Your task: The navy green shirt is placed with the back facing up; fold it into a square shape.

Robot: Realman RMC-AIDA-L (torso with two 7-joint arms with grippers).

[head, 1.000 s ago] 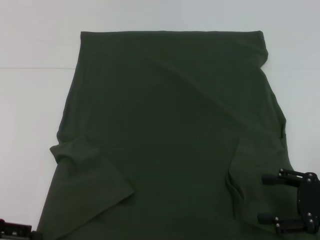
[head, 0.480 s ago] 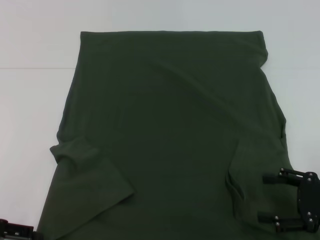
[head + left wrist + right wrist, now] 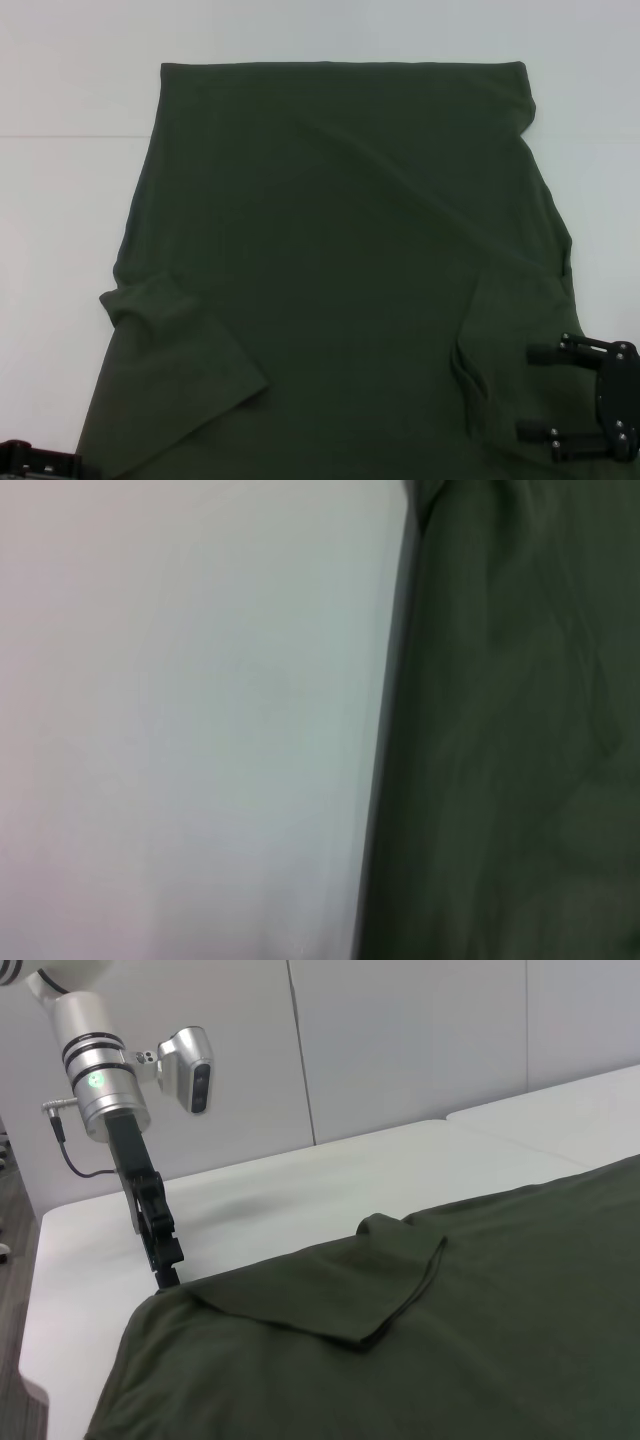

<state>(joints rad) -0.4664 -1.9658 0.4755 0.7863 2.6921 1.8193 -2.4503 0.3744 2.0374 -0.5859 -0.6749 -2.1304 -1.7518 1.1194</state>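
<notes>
Head view: navy green shirt (image 3: pixel 340 270) lies flat; right claw (image 3: pixel 535 392) spread; left claw (image 3: pixel 35 462) cut off, state unclear.

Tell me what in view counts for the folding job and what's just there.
Part of the job:
- shirt, spread flat, both sleeves folded inward
- left gripper, at the shirt's near left corner
- right gripper, open, over the shirt's near right edge

Just there:
- white table
- wall panels behind it

I see even, bright, shadowless light on the white table (image 3: pixel 60 250); my left wrist view is blurred throughout, the others sharp.
</notes>
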